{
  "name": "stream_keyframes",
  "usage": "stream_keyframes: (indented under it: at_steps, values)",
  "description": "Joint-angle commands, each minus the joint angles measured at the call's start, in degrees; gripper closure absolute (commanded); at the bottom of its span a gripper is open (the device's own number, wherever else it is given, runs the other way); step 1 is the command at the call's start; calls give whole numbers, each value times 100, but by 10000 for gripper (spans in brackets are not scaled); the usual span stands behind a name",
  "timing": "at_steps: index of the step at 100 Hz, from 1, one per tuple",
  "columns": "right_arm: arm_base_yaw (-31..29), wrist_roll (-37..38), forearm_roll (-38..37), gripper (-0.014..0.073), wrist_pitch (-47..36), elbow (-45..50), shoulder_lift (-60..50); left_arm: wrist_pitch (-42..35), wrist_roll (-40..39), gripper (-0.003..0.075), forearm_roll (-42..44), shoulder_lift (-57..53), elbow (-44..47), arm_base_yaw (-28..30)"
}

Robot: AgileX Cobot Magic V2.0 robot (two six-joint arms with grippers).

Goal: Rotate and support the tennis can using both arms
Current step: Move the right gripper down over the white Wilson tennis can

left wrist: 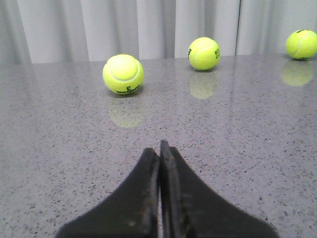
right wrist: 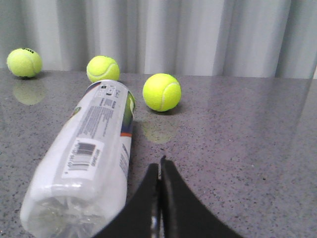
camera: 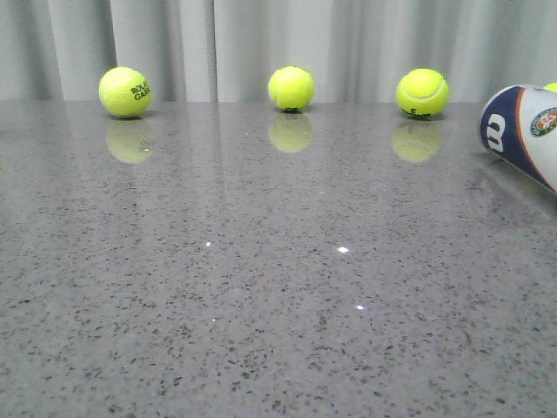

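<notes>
Left gripper (left wrist: 159, 148): black wedge-shaped fingers (left wrist: 143, 198) pressed together along their whole visible length, jaws closed on nothing, tips raised just above the tabletop and pointing level across it. Right gripper (right wrist: 159, 166): same pose, its fingers (right wrist: 178, 208) meeting at a narrow seam, jaws closed and holding nothing. Neither arm appears in the front view.

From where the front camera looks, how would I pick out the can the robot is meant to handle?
Start at the grey speckled table and follow it to the far right edge of the front view. There the tennis can lies on its side, half out of frame. Unlike the yellow-green tennis balls lined along the curtain, it is a white cylinder with a navy end marked in white.
</notes>
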Motion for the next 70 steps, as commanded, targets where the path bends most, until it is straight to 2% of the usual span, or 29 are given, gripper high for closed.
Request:
stream_keyframes:
  at_steps: [1, 21, 42, 49, 54, 61, 70]
  values:
    - [-16, -10, -67, 662, 269, -675, 202, -458, 2, 739, -50, -202, 253, 6]
    - [-10, -10, -67, 662, 1822, -1887, 979, -458, 2, 739, -50, -202, 253, 6]
    - [-10, -10, -41, 659, 2189, -2639, 2045, -458, 2, 739, -50, -202, 253, 6]
    - [-10, -10, 55, 634, 2379, -2897, 2441, -458, 2, 739, -50, -202, 253, 6]
    - [-10, -10, 154, 575, 2538, -3096, 2731, -458, 2, 739, -50, -202, 253, 6]
    - [-10, -10, 308, 419, 2753, -3382, 3144, -458, 2, 739, -50, -202, 253, 6]
    - [-10, -10, 380, 118, 2962, -3737, 3642, -458, 2, 739, -50, -202, 253, 6]
